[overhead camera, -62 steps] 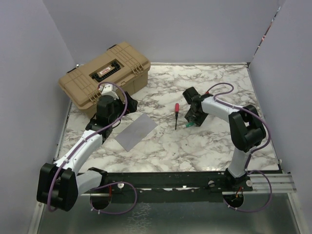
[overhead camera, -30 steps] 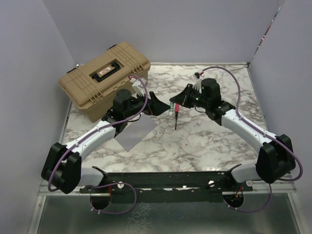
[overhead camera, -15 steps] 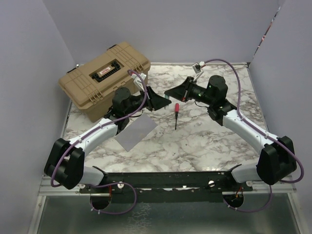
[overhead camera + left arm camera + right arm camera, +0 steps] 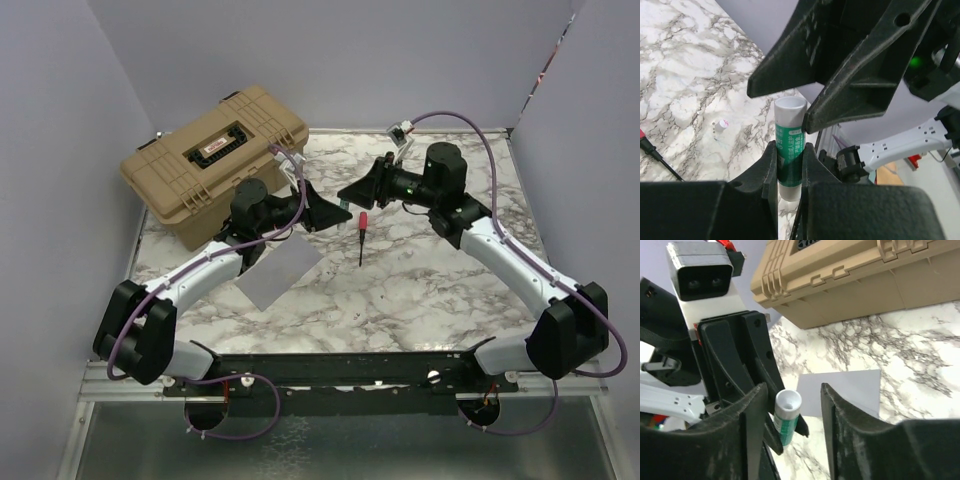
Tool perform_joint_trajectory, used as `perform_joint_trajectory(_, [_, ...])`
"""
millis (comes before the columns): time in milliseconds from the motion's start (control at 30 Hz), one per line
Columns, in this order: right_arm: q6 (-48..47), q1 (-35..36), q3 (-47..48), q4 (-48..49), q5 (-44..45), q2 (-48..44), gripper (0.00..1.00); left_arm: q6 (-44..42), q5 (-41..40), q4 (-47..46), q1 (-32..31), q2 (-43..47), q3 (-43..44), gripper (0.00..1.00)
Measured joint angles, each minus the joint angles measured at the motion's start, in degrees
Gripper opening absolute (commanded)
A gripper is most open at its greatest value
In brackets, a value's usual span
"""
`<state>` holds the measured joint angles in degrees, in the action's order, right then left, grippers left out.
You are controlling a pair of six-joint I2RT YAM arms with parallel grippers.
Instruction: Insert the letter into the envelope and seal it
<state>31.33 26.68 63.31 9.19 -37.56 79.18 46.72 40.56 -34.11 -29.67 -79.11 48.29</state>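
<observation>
Both grippers meet in the air over the middle of the marble table. A green-and-white glue stick (image 4: 790, 122) (image 4: 786, 419) stands between the fingers of my left gripper (image 4: 790, 150) (image 4: 323, 208), which is shut on its body. My right gripper (image 4: 794, 392) (image 4: 352, 190) faces it from the right with its jaws open, apart on both sides of the stick's white end. The envelope (image 4: 279, 272) (image 4: 850, 389), a flat pale grey rectangle, lies on the table below the left arm. The letter is not in view.
The big tan hard case (image 4: 215, 150) (image 4: 855, 275) stands at the back left. A red-handled screwdriver (image 4: 361, 236) lies on the marble right of the envelope. A small white cap (image 4: 720, 125) sits on the table. Grey walls close in three sides.
The left gripper has closed on the glue stick. The right gripper, which held it shut a moment ago, has opened off it. Both arms moved up and toward each other.
</observation>
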Motion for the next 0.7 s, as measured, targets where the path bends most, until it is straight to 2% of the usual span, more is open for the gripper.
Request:
perform_joint_trajectory(133, [-7.76,0.00,3.93,-8.55,0.13,-0.22,0.59,-3.58,3.82,1.33,0.96,0.98,-0.02,0.00])
perform_joint_trajectory(400, [-20.76,0.00,12.46,-24.13,-7.30,-0.20,0.58,-17.92,9.99,15.98,3.02,5.64,4.07,0.00])
perform_joint_trajectory(567, [-22.36,0.00,15.43,-26.91,-14.10,1.14,0.56,-23.23,12.61,21.35,2.99,5.77,6.49,0.00])
perform_joint_trajectory(700, [-21.70,0.02,15.67,-27.06,-17.75,2.67,0.51,-24.94,13.66,23.85,2.99,5.77,6.56,0.00])
